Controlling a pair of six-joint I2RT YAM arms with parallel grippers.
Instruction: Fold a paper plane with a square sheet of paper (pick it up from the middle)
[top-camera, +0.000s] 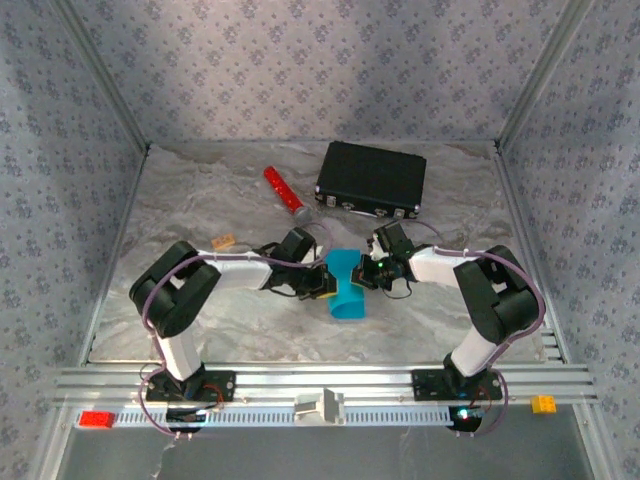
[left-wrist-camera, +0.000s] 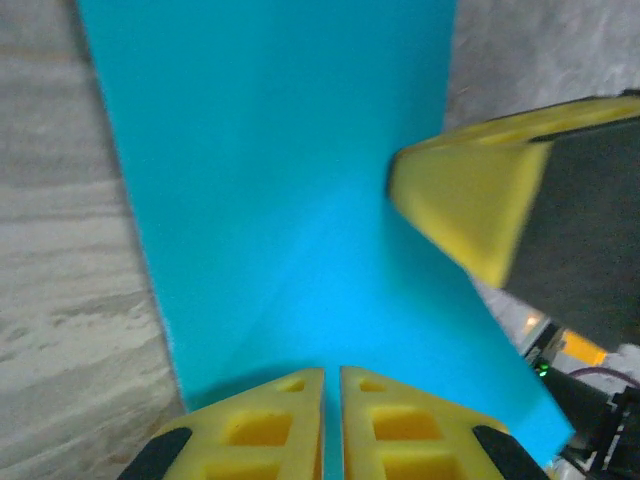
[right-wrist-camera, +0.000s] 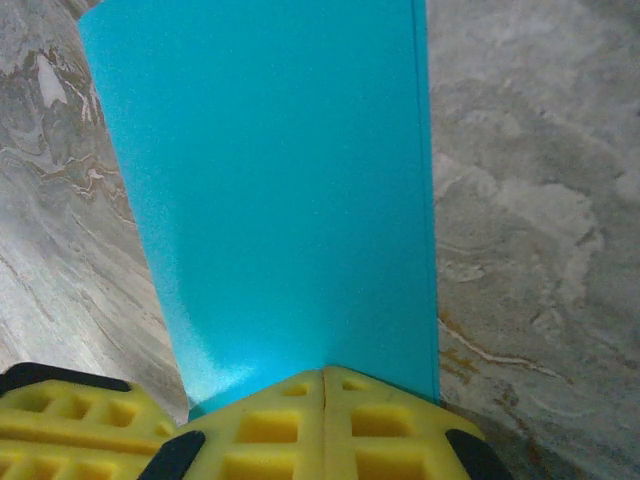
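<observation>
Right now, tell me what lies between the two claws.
The square sheet of paper lies between the left claw and the right claw, only the right one shut on an edge of it; the top view shows this.

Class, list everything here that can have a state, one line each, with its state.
paper: bent, pinched by the right gripper.
left gripper: slightly open, empty.
right gripper: shut on paper.
case: closed, lying flat.
red cylinder: lying on its side.

Legible text, labels, brands, numbers, signs: none readable on the square sheet of paper (right-wrist-camera: 290, 200), black case (top-camera: 371, 178) or table (top-camera: 200, 320).
</observation>
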